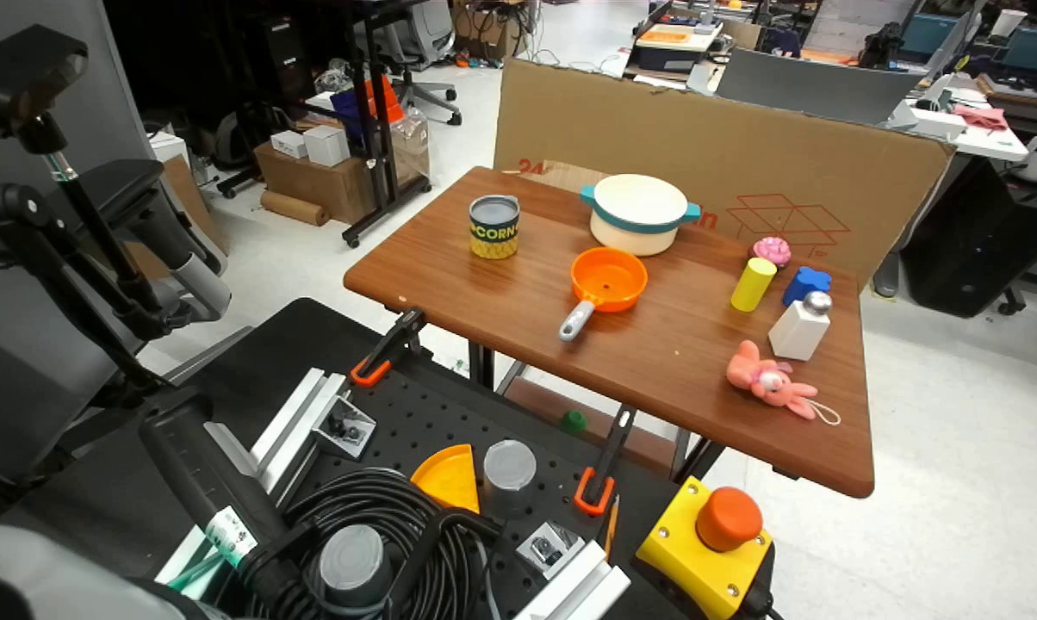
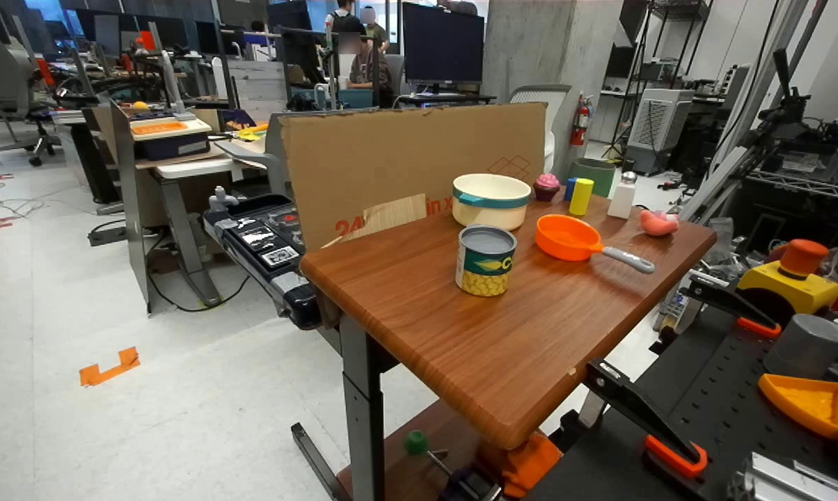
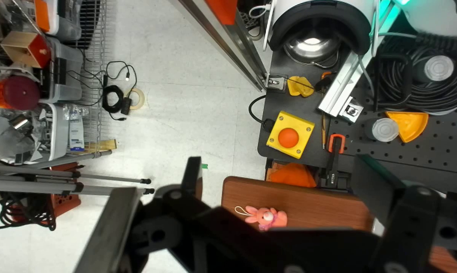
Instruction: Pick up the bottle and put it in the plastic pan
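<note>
In an exterior view, find the square-sided white plastic bottle (image 1: 799, 331) upright on the brown wood-grained desk (image 1: 682, 319), past three o'clock from the round orange plastic pan (image 1: 609, 280), open upward presumably to receive it; note the black two-fingered claw (image 3: 278, 163) spread wide, empty, likely for grasping

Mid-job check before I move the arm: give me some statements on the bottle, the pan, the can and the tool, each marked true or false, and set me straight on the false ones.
1. The white bottle stands upright on the table. True.
2. In both exterior views, the orange pan shows between the corn can and the bottle. True.
3. The bottle is inside the pan. False: it stands outside the pan, on the table.
4. The tool is open in the wrist view. True.
5. The can is tipped over on its side. False: it stands upright.
</note>
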{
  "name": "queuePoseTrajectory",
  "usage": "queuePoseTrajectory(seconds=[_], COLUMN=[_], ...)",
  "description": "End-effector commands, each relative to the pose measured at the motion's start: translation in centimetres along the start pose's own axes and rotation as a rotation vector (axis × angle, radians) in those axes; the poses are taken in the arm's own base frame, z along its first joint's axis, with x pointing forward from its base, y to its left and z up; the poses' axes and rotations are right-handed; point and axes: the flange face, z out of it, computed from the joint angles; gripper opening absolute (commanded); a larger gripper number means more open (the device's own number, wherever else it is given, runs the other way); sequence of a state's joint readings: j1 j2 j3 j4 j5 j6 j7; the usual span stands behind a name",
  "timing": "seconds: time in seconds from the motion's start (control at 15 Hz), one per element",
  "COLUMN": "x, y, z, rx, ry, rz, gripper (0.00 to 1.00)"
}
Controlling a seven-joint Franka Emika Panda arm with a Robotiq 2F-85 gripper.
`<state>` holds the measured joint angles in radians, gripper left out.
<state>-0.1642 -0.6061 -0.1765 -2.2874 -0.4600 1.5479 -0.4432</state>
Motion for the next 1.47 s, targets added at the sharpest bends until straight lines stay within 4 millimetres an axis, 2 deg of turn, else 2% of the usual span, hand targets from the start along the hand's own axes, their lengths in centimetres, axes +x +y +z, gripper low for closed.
queuePoseTrajectory(seconds=[0.0,0.4,0.8,1.0,1.13,1.4], x=[0.6,4.3,10.2,12.0,12.7,13.9], y=[-0.1,-0.7,-0.2,0.0,-0.1,-0.8], z=[-0.3,-1.7,-3.9,-4.4,-4.1,-2.2], rx=[-0.001,-0.019,0.004,0.034,0.05,0.11], ry=[-0.008,-0.031,-0.058,-0.077,-0.07,-0.077], rz=[0.003,0.002,-0.122,-0.155,-0.119,-0.024], gripper=[1.0,1.0,1.0,1.0,1.0,1.0])
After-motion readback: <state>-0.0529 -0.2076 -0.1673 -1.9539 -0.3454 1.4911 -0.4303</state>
